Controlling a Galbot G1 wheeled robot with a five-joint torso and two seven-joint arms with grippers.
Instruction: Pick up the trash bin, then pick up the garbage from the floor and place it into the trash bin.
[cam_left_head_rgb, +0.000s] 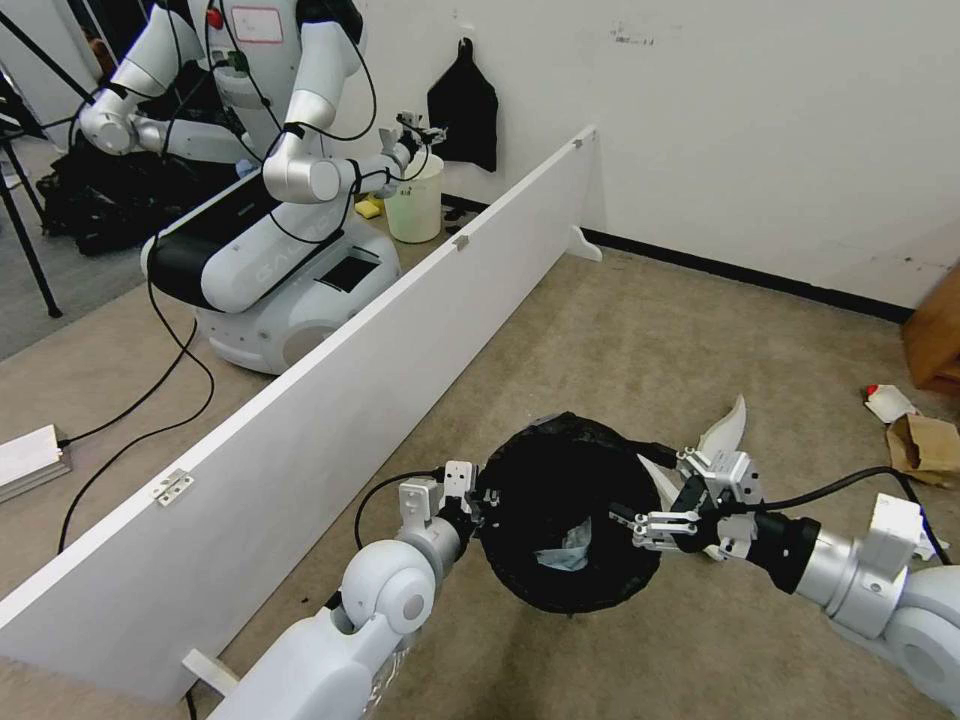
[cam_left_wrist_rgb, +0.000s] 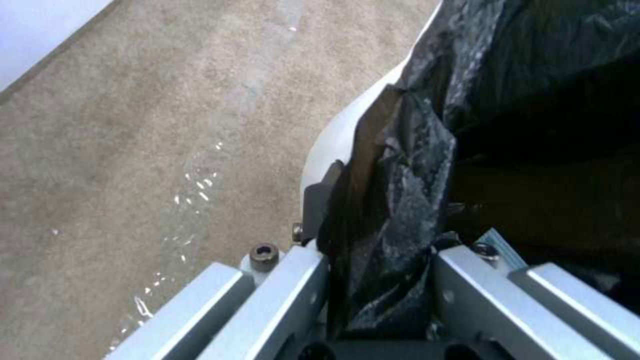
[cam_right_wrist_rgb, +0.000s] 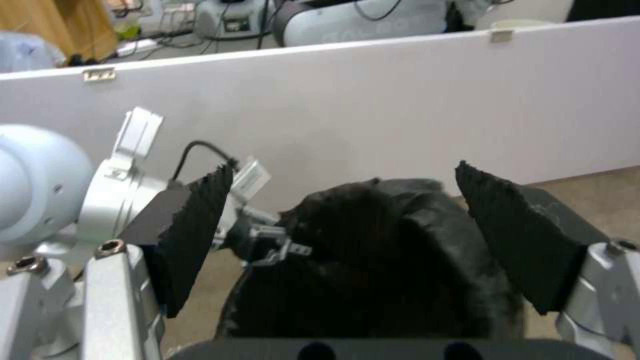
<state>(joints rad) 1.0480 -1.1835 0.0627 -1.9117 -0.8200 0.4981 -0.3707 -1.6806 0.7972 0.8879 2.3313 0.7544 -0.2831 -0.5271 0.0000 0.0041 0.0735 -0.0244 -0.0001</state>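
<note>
Your left hand (cam_left_head_rgb: 480, 498): clenched on trash bin (cam_left_head_rgb: 570, 515) rim, bin lifted off carpet. Right hand (cam_left_head_rgb: 640, 527): released, over bin's opposite rim. Paper bag (cam_left_head_rgb: 925, 445) well right of bin. No legible writing.

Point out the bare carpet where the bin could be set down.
Bare carpet lies between the white divider board, the far wall and the trash bin. It is crowded to the robot's right: a white slipper, brown paper bag and red-white packet. The left hand grips the bin's rim; the right hand is open above it.
</note>
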